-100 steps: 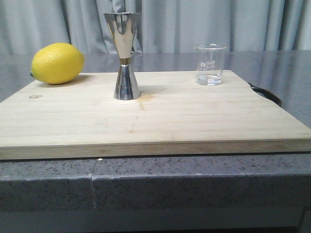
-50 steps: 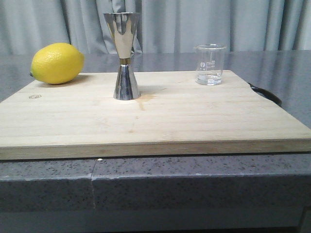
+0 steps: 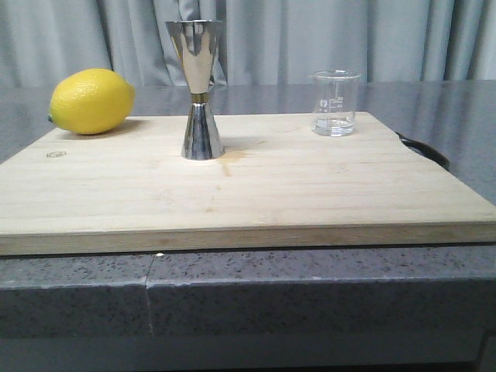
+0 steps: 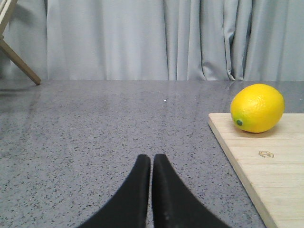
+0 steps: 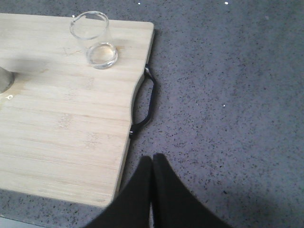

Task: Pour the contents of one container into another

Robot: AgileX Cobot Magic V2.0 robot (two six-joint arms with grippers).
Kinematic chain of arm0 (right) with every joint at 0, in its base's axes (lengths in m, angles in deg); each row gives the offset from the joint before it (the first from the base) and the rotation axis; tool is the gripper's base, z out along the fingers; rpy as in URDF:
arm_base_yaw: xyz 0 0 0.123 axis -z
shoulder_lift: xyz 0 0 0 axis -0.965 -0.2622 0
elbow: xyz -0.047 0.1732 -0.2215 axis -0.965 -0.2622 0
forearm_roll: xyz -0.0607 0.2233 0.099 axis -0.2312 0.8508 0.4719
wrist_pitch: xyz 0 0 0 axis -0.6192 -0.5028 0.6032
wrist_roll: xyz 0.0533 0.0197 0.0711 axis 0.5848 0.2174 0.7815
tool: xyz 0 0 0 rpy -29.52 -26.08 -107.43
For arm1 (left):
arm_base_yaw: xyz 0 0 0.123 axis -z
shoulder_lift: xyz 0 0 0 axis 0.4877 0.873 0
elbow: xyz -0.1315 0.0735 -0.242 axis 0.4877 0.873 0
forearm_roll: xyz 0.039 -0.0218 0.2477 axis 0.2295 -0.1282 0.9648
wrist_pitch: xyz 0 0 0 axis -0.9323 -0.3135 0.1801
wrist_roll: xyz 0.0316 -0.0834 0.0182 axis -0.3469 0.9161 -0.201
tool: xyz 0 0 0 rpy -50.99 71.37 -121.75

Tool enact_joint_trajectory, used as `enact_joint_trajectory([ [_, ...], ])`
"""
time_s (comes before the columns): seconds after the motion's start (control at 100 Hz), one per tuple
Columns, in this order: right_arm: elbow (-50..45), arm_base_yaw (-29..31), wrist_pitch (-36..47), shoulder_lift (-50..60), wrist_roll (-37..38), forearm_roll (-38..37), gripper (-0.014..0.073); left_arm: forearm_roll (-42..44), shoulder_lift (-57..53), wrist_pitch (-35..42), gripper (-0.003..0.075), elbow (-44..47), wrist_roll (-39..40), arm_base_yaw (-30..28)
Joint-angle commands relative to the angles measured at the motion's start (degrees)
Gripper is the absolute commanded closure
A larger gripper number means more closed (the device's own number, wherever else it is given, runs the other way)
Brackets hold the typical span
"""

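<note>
A small clear glass beaker (image 3: 335,103) with white markings stands upright at the back right of the wooden board (image 3: 248,194); a little clear liquid lies at its bottom. The same beaker (image 5: 95,40) shows in the right wrist view. The tall steel jigger (image 3: 199,89) stands upright mid-board, left of the beaker; only its base edge (image 5: 4,78) shows at the right wrist. My left gripper (image 4: 151,159) is shut and empty over the grey counter, left of the board. My right gripper (image 5: 152,159) is shut and empty beside the board's right edge. Neither gripper appears in the front view.
A yellow lemon (image 3: 91,101) rests at the board's back left corner, also the lemon (image 4: 257,108) in the left wrist view. A black handle (image 5: 145,104) sticks out from the board's right side. A grey curtain (image 3: 310,39) hangs behind the speckled counter (image 3: 232,287).
</note>
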Motion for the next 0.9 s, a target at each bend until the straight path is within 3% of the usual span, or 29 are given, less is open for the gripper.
enact_joint_trajectory([
  [0.0,0.31,0.66,4.76,1.52,-0.03,-1.22,0.0664,-0.37,-1.57,4.77,0.0739,0.7,0.58,0.38],
  [0.11,-5.82,4.06,14.08,6.61,-0.03,-1.55,0.0664,-0.37,-1.57,4.77,0.0739,0.7,0.58,0.38],
  [0.29,-23.52,11.22,34.4,20.58,-0.03,-0.19,0.0664,-0.37,-1.57,4.77,0.0739,0.7,0.58,0.38],
  [0.41,-33.93,12.99,42.1,29.99,-0.03,-0.19,0.0664,-0.37,-1.57,4.77,0.0739,0.7,0.58,0.38],
  [0.65,-47.17,12.99,45.59,41.56,-0.03,-0.19,0.0664,-0.37,-1.57,4.77,0.0739,0.7,0.58,0.38],
  [0.89,-49.13,12.99,44.65,43.73,-0.03,-0.07,0.0664,-0.37,-1.57,4.77,0.0739,0.7,0.58,0.38],
])
